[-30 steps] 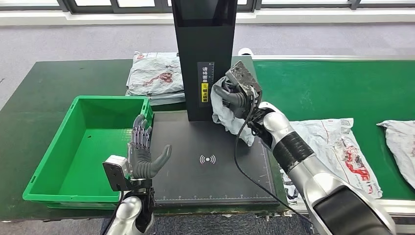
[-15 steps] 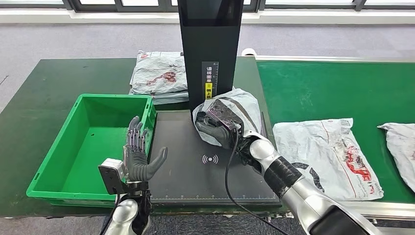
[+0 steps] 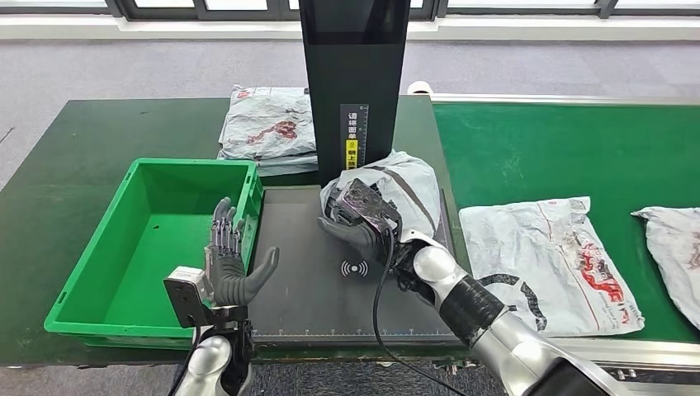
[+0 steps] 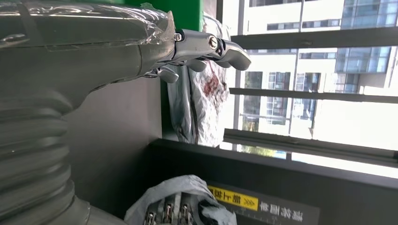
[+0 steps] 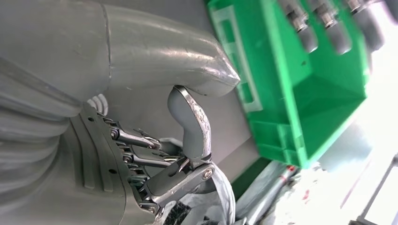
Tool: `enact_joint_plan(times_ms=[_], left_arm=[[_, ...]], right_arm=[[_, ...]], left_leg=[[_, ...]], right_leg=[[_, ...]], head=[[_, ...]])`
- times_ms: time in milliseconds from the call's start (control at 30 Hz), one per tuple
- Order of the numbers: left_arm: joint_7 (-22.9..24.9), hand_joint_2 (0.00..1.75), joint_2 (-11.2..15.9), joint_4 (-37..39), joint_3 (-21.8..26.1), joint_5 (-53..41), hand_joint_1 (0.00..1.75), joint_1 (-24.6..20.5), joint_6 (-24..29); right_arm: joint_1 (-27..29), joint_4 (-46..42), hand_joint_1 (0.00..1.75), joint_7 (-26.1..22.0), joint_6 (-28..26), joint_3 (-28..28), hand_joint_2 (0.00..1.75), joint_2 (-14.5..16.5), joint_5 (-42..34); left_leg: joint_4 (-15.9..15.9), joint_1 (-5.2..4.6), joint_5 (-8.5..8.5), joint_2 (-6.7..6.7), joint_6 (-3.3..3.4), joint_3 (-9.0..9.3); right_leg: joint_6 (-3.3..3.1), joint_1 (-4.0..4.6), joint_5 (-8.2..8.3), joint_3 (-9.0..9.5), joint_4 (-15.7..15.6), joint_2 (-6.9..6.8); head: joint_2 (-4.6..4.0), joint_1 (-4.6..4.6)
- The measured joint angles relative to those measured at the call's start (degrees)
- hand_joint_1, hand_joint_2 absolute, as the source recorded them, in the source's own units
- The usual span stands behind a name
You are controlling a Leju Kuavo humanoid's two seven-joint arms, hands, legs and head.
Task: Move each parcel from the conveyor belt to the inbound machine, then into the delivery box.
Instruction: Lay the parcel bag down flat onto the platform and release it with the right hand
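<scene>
A crumpled grey parcel (image 3: 402,183) lies on the black plate (image 3: 305,285) of the inbound machine, close to its upright post (image 3: 355,82). My right hand (image 3: 357,221) grips the parcel's near left side; in the right wrist view the hand (image 5: 155,154) has its fingers curled into the grey plastic (image 5: 213,201). My left hand (image 3: 232,266) is open with its fingers up, over the plate's left edge beside the green delivery box (image 3: 99,247). From the left wrist, that hand (image 4: 141,51) points toward the window, with the parcel (image 4: 180,194) below it.
The green conveyor belt (image 3: 561,144) runs to the right with a flat parcel (image 3: 545,252) near the machine and another (image 3: 673,247) at the right edge. A stack of parcels (image 3: 268,128) lies behind the box, left of the post.
My right hand has brought the parcel down from beside the post onto the plate and shifted it slightly left. My left hand has barely moved.
</scene>
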Motion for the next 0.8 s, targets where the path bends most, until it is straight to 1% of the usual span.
enact_joint_plan(times_ms=[133,300,367,467,533,633,700,800], left_arm=[[-0.28,1.75,-0.05,0.81,1.02,0.37,0.00,-0.36,0.34],[-0.56,1.75,-0.46,1.86,2.12,0.18,0.00,-1.11,0.18],[-0.55,1.75,-0.59,2.30,2.44,-0.02,0.00,-1.56,-0.01],[-0.54,1.75,-0.71,2.96,2.99,-0.31,0.00,-2.12,-0.26],[-0.55,1.75,-0.73,3.15,3.25,-0.51,0.00,-2.19,-0.25],[-0.56,1.75,-0.79,3.15,3.77,-0.81,0.00,-2.08,-0.07],[-0.49,1.75,-0.90,2.98,4.25,-1.29,0.00,-1.89,-0.06],[0.24,1.75,-1.02,2.40,4.74,-2.16,0.00,-1.53,-0.40]], right_arm=[[-0.63,-1.45,0.00,-0.83,1.35,1.00,1.75,1.36,-3.02],[-3.50,-2.08,0.00,-1.11,1.91,3.50,1.75,3.43,-6.16],[-4.21,-2.23,0.00,-1.81,1.87,4.50,1.75,3.94,-5.65],[-4.24,-3.58,0.00,-4.96,0.92,5.10,1.75,3.83,-2.72],[-3.30,-5.59,0.00,-7.19,-0.17,5.06,1.75,3.09,-0.71],[-0.18,-10.02,0.00,-9.61,-2.31,4.00,1.75,1.71,2.97],[2.43,-13.77,0.00,-9.78,-3.79,2.52,1.75,0.92,5.80],[6.50,-19.46,0.00,-8.48,-5.31,-0.64,1.75,-0.32,10.34]], left_leg=[[0.00,0.00,0.01,0.02,-0.02,0.00],[0.00,0.01,0.05,0.01,-0.06,0.02],[0.00,0.01,0.07,0.00,-0.07,0.02],[0.00,0.01,0.09,0.00,-0.08,0.04],[0.00,0.01,0.08,0.00,-0.08,0.07],[0.00,0.01,0.08,0.01,-0.08,0.09],[0.00,0.00,0.07,0.02,-0.09,0.10],[-0.01,0.00,0.06,0.01,-0.10,0.10]], right_leg=[[0.00,0.00,0.00,-0.02,0.02,0.01],[-0.01,0.01,0.01,-0.02,0.02,0.01],[-0.01,0.02,0.01,-0.02,0.02,0.00],[-0.01,0.01,0.01,-0.01,0.01,0.00],[-0.01,0.01,0.01,0.01,0.00,-0.01],[-0.01,0.01,0.01,0.02,0.00,-0.01],[-0.02,0.02,0.00,0.02,0.00,0.00],[-0.05,0.08,-0.02,0.01,-0.01,-0.02]], head=[[-0.01,0.00],[-0.01,0.00],[-0.01,0.01],[0.00,0.00],[-0.01,0.00],[0.01,0.00],[0.01,-0.01],[0.01,-0.01]])
